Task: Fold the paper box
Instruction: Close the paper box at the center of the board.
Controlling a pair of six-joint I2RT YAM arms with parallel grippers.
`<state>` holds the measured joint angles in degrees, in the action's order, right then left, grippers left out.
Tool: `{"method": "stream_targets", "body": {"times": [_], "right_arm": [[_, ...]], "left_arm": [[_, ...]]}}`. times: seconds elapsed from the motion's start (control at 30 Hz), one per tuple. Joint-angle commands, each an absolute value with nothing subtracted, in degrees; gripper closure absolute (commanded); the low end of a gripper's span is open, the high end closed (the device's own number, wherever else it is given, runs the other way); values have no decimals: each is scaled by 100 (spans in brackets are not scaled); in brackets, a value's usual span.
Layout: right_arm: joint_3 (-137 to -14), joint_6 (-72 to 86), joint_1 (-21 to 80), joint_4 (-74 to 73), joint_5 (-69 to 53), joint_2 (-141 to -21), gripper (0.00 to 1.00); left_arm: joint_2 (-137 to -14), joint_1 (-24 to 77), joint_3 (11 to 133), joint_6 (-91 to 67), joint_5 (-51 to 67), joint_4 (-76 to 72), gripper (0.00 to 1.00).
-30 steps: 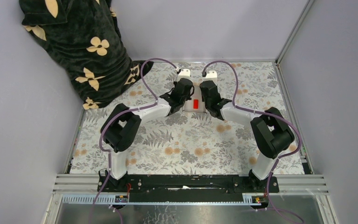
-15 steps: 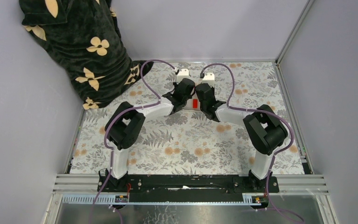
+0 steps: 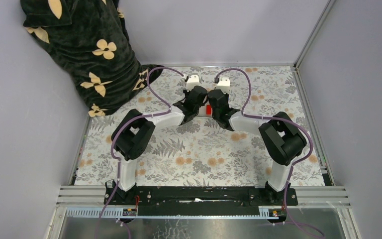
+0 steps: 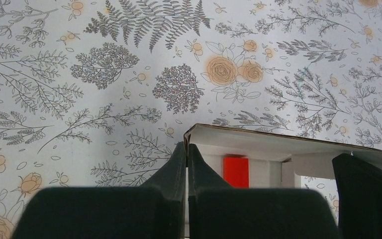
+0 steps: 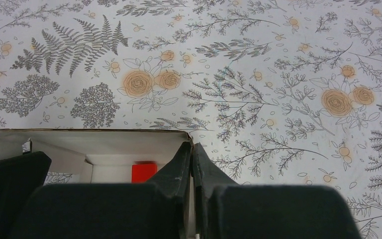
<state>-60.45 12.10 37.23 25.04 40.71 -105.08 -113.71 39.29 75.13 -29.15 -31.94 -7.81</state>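
Note:
The paper box (image 3: pixel 203 112) of white cardboard sits on the floral table, mid-back, squeezed between my two grippers and mostly hidden under them. A small red rectangle (image 3: pixel 208 109) lies inside it. In the left wrist view the box (image 4: pixel 278 147) stands open with its walls raised, and my left gripper (image 4: pixel 186 148) is shut on its left wall at the corner. The red rectangle (image 4: pixel 236 172) shows on the floor inside. My right gripper (image 5: pixel 192 148) is shut on the right wall of the box (image 5: pixel 104 142), beside the red rectangle (image 5: pixel 144 173).
A black cloth with cream flowers (image 3: pixel 84 45) hangs over the back left corner. The floral table cover (image 3: pixel 199 149) ends at a metal rail (image 3: pixel 309 114) on the right and grey walls at the back.
Both grippers have barely moved, slightly narrowing the gap over the box. Less of the red rectangle shows between them from above.

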Motion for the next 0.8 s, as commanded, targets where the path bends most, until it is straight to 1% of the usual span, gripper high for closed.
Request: {"method": "stream_targets", "body": {"times": [0.0,0.77], "right_arm": [[-6019,1504,3876,2861,4409,-10409,100],[-5363,1989,3894,3000,4489,-10401,100]], "left_arm": [[-11271,4118,7352,-3101,-3389,-880,100],[-11271,4555,6910,-3303,-3986,-1124,100]]}}
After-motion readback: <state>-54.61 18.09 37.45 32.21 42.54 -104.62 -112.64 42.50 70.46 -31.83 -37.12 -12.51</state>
